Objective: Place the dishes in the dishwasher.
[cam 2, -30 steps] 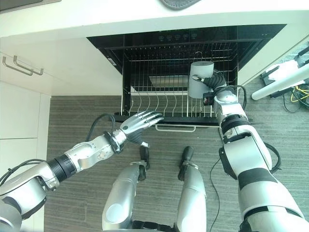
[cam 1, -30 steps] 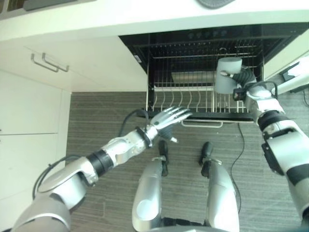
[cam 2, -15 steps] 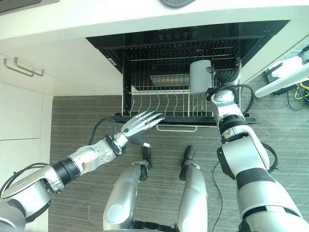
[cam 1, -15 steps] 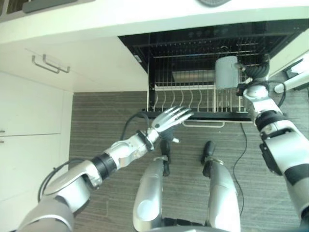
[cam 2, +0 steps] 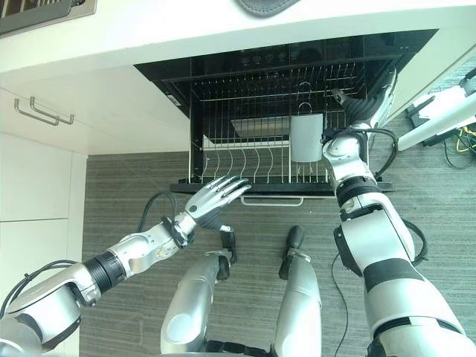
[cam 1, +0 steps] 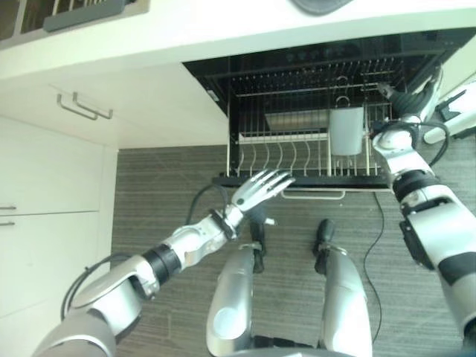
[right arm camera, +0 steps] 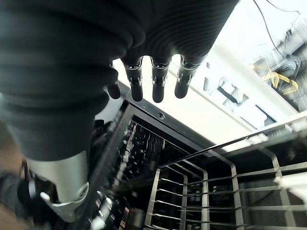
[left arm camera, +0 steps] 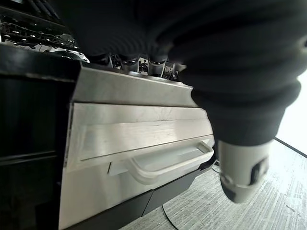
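A light grey cup point(cam 1: 346, 131) stands in the right part of the dishwasher's pulled-out wire rack point(cam 1: 282, 152), free of both hands. My right hand point(cam 1: 407, 100) hovers just right of and behind the cup, open, its fingers point(right arm camera: 153, 81) straight at the dishwasher's right edge. My left hand point(cam 1: 260, 187) is open, its straight fingers point(left arm camera: 139, 62) lying along the top edge of the drawer's steel front point(left arm camera: 139, 129), above the handle point(left arm camera: 163, 165).
A steel tray point(cam 1: 294, 119) lies deeper in the rack. A white counter point(cam 1: 223, 30) overhangs the dishwasher, with a white cabinet and its handles point(cam 1: 85, 106) to the left. A white device and cables point(cam 2: 446, 119) lie on the floor to the right.
My right hand has let go of the cup, which now rests lower in the rack, and has drawn back to the right with fingers spread. My left hand has stayed at the drawer front.
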`<state>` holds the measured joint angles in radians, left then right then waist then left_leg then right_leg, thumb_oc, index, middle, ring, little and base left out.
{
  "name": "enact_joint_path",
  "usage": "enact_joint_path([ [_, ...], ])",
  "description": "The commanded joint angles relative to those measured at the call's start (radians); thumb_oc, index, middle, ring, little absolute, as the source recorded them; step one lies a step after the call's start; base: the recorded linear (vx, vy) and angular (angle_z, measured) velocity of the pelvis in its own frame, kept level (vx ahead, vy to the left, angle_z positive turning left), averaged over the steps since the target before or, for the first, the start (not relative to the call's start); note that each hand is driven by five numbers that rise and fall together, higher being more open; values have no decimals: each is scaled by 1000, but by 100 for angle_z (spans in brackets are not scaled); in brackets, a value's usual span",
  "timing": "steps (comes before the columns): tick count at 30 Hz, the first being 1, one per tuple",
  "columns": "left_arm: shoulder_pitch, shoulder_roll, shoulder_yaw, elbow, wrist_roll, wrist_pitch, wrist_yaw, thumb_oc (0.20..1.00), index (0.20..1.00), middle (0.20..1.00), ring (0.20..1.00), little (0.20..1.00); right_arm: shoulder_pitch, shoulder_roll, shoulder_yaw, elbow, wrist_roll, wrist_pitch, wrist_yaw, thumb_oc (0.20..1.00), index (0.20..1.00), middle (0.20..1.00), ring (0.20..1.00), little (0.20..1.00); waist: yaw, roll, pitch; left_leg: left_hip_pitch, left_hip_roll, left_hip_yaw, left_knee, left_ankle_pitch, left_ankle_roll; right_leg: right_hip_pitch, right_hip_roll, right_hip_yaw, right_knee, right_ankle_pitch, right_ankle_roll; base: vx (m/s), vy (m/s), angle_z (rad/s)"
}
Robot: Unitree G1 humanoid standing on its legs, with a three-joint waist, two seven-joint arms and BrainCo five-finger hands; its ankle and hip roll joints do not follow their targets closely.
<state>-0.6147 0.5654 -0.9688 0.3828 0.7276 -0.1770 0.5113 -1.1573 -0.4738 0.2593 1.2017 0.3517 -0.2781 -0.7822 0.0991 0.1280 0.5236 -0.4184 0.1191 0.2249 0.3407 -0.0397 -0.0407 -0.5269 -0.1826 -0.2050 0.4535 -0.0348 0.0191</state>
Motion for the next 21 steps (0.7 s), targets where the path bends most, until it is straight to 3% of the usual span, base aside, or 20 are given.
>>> enact_joint_path([
  [1,127,3,-41,-70,67,-6,-21,1000,1000,1000,1000,1000,42,10,-58,-111,155,-150,44,1000,1000,1000,1000,1000,3,2,-4,21,-24,19,-28,-7,13,74,-12,-50,13,-70,79,36,29,-2],
  [5,152,4,-28,-70,71,8,-12,1000,1000,1000,1000,1000,89,43,-86,-185,180,-165,96,1000,1000,1000,1000,1000,-5,0,-4,37,-22,25,-22,-12,14,87,-14,-47,20,-78,74,20,18,-1],
  [12,228,17,24,-88,72,33,9,1000,1000,1000,1000,1000,281,123,-107,-424,219,-117,146,1000,1000,1000,1000,1000,-37,-7,-4,125,-21,39,-31,-22,15,167,-18,-34,1,-84,66,45,44,-4],
  [16,264,32,67,-101,149,28,36,1000,1000,1000,1000,1000,406,158,-89,-552,206,-74,165,1000,1000,1000,1000,1000,-55,-22,-4,195,-17,48,-48,-27,15,238,-24,-32,-27,-81,68,38,-3,-6],
  [17,280,45,80,-107,200,24,56,1000,1000,1000,1000,1000,498,187,-52,-606,210,-35,179,1000,1000,1000,1000,1000,-68,-38,-33,243,-11,57,-69,-27,12,289,-29,-33,-62,-75,72,80,-15,-2],
  [20,306,46,96,-111,207,27,55,1000,1000,1000,1000,1000,574,200,-22,-635,211,-36,189,1000,1000,1000,1000,1000,-77,-49,-63,284,-6,62,-92,-23,9,338,-30,-35,-99,-68,76,117,-25,-3],
  [21,342,41,123,-98,207,25,68,1000,1000,1000,1000,1000,658,203,-4,-675,205,-48,247,1000,1000,1000,1000,1000,-85,-60,-107,327,-1,66,-121,-19,5,389,-29,-37,-143,-61,81,129,-36,0],
])
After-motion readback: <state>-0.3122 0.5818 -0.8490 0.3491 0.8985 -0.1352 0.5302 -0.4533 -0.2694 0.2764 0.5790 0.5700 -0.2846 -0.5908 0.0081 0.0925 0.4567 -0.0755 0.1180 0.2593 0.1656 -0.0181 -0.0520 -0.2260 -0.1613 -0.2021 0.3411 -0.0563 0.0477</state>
